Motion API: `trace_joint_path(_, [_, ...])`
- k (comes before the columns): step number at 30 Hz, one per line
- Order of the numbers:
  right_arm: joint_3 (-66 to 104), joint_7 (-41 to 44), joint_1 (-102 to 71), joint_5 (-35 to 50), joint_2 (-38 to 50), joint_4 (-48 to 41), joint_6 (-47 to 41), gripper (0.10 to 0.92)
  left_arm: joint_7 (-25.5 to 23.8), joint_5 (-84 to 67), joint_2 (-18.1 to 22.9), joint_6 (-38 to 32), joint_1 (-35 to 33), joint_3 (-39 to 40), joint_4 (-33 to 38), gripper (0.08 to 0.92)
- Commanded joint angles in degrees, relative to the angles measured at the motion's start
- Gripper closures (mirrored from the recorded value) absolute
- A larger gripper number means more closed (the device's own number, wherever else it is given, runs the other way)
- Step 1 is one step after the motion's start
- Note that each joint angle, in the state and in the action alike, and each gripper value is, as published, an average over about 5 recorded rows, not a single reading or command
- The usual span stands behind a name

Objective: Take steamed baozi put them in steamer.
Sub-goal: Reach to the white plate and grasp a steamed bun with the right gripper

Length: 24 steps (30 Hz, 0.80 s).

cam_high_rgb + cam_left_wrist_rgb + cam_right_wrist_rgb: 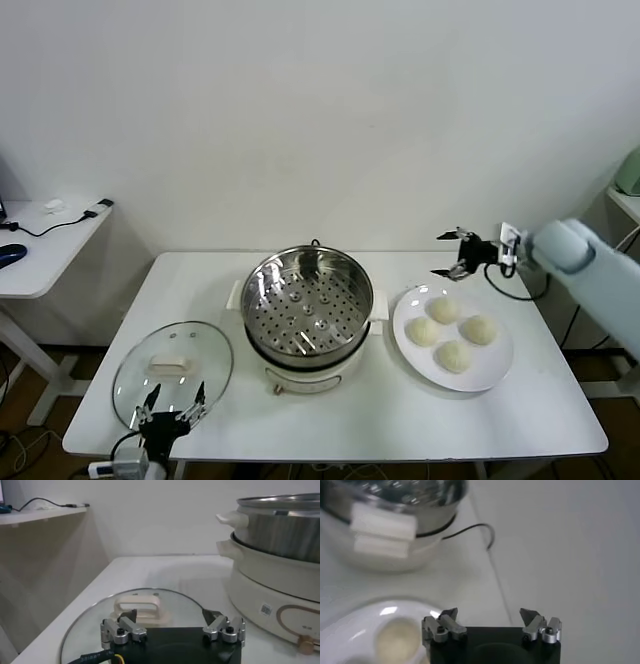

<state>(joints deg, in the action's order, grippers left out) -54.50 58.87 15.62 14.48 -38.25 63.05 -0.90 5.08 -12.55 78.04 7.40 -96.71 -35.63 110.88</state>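
Head view: the right hand (461, 254), fingers spread and empty, is hovering just behind the plate (499, 369) where four steamed baozi (452, 333) are sitting, the steamer (308, 303) beyond on the desk (400, 420). Lowering squarely over one bun and closing gently looks wisest. The left hand (170, 407), also spread, is idling by the glass lid (172, 368).

Head view high, facing down over table (400, 420), wrist views low and close, sharing steamer (308, 300).
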Motion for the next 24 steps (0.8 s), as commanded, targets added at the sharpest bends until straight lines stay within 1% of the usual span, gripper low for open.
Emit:
trace_joint_path(1, [-35.6,10.9,19.6,-0.9,-5.7,-9.1,1.1,0.203,0.0,0.0,0.1,-0.2,0.0,0.0,-0.4,0.177])
trace_joint_path(6, [-31.1,5.9,12.5,3.7,-10.0,-12.3,-5.4,0.203,0.0,0.1,0.1,-0.4,0.2,-0.1,-0.8,0.177])
trace_joint_path(10, [-25.5,3.4,7.2,5.2,-13.6,-16.7,-8.0,0.202,0.0,0.1,0.0,-0.7,0.2,-0.2,-1.4,0.177])
trace_joint_path(19, [-17.2,2.7,-1.3,2.2,-19.3,-25.2,-8.4,0.202,0.0,0.3,0.0,-1.0,0.0,-0.1,-1.9,0.177])
trace_joint_path(24, [-13.9,2.1,-4.0,-0.3,-21.3,-28.2,-7.6,0.203,0.0,0.6,0.1,-1.1,0.2,0.0,-2.2,0.177])
